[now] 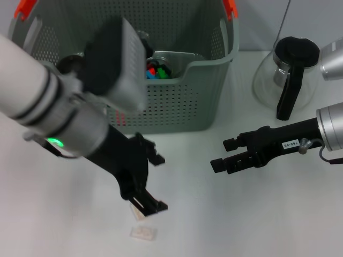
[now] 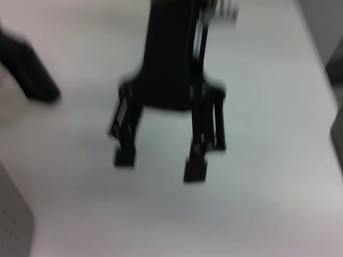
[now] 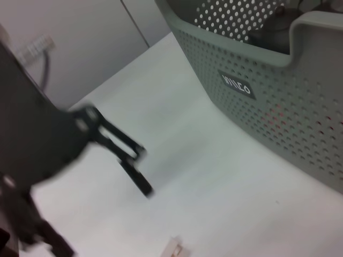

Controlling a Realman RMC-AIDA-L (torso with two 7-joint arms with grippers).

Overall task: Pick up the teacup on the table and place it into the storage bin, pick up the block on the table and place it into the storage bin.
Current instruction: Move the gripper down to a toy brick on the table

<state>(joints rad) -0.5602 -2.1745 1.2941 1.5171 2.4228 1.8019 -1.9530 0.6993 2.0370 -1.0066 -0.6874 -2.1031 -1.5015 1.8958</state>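
On the white table (image 1: 214, 214) the left gripper (image 1: 156, 182) is hanging low, in front of the bin (image 1: 177, 101), with its jaws spread wide and nothing between them. Its lower finger is sitting right over a small pale block (image 1: 139, 212) in the head view; whether the two are touching, I cannot tell. A second small pale piece (image 1: 143, 233) is lying flat on the table just nearer the robot than that block, apart from the fingers. The right wrist view is catching the same gripper (image 3: 133, 166) from farther off, open above the bare surface, with a pale piece (image 3: 175, 248) at the frame's edge.

Across the table, the right gripper (image 1: 224, 154) is hovering to the right of the bin, pointing towards the left arm, jaws parted and gripping nothing. The left wrist view is showing it (image 2: 161, 163) as two dark fingers apart over the table.

Behind both arms the bin is standing at the back, its perforated wall carrying a small black label (image 3: 236, 84) and its handle tops (image 1: 230, 7) showing orange-red. Inside it, coloured items (image 1: 156, 71) are lying beside a grey-rimmed object; a teacup cannot be made out for certain. To the right of the bin a glass jug (image 1: 284, 75) with a black handle is standing upright.
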